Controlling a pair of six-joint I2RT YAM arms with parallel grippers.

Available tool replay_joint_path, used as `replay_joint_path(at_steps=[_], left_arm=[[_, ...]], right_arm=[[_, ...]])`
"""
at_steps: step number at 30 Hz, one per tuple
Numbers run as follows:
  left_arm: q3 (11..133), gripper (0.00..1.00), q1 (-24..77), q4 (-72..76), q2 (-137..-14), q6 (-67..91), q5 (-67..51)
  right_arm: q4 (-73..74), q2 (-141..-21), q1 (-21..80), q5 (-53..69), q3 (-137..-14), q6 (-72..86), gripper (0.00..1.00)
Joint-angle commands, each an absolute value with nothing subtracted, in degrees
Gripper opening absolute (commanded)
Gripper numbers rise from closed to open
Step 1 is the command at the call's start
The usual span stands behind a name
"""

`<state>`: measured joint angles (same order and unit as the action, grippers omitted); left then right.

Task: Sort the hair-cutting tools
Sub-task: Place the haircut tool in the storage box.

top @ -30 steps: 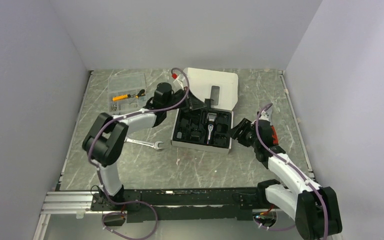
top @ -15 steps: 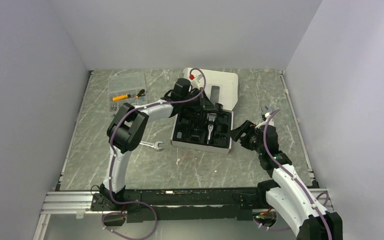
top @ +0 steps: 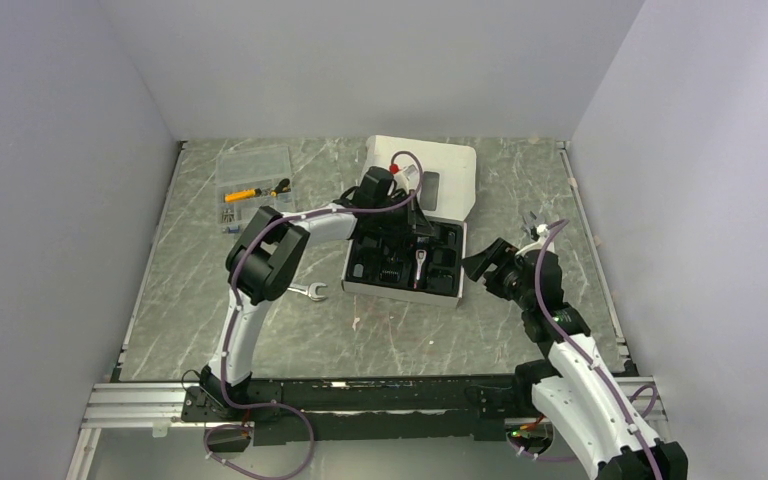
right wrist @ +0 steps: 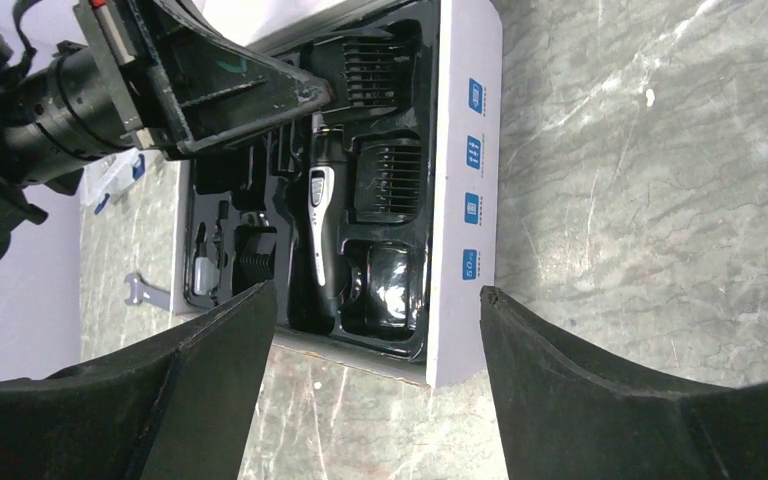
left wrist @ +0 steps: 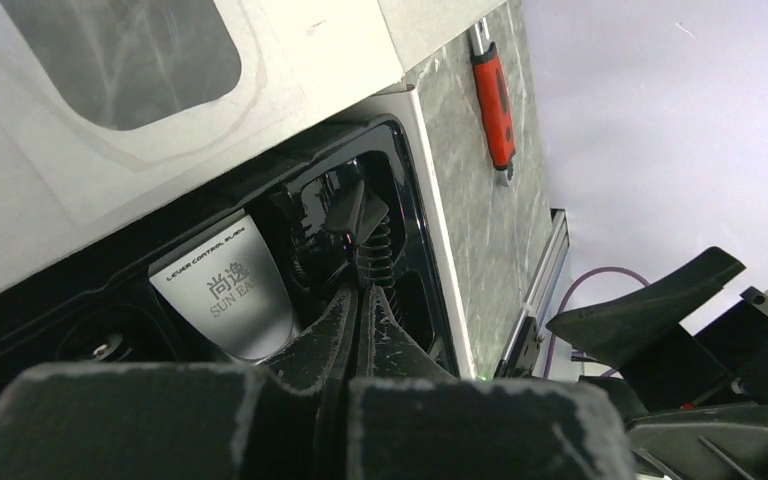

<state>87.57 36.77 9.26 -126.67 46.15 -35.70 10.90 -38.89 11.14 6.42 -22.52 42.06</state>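
Note:
The black-and-silver hair clipper [top: 419,262] lies in the middle slot of a black tray inside a white box [top: 400,291]. In the right wrist view the clipper [right wrist: 322,225] has black comb attachments [right wrist: 388,175] in slots beside it. My left gripper [top: 422,228] hangs shut over the tray's far part, its tip [left wrist: 360,290] right beside the clipper's silver head [left wrist: 235,300], with a black comb attachment held between the fingertips. Just off the box's right side, my right gripper [top: 480,265] stands open and empty, its fingers [right wrist: 210,380] framing the box's near corner.
The box's white lid [top: 430,175] stands open behind the tray. A silver wrench [top: 305,291] lies left of the box, and a clear parts case [top: 252,185] sits at the back left. A red-handled wrench [left wrist: 495,100] lies on the table beyond the box's right side.
My left arm has moved down toward the tray, staying shut. My right gripper has opened wider beside the box.

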Motion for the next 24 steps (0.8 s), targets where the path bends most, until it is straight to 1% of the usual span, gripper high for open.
replay_joint_path(at_steps=[1,7,16,18,24], left_arm=[[89.91,0.00,37.76,10.87,-127.89,46.22,-34.68],[90.11,0.00,37.87,14.27,-129.10,48.37,-34.72],[92.19,0.01,38.55,12.55,-131.39,48.89,-34.71],[92.08,0.10,38.51,12.06,-131.30,48.61,-34.44],[92.90,0.44,38.51,7.53,-130.01,45.42,-32.88]], right_arm=[[11.90,-37.58,10.61,5.76,-25.95,42.06,0.77],[11.72,-37.01,10.42,6.17,-25.52,42.19,0.77],[11.60,-37.18,10.02,6.83,-25.10,41.93,0.77],[11.76,-37.06,9.87,6.86,-25.16,41.78,0.77],[11.77,-36.68,9.76,7.07,-25.26,41.66,0.77]])
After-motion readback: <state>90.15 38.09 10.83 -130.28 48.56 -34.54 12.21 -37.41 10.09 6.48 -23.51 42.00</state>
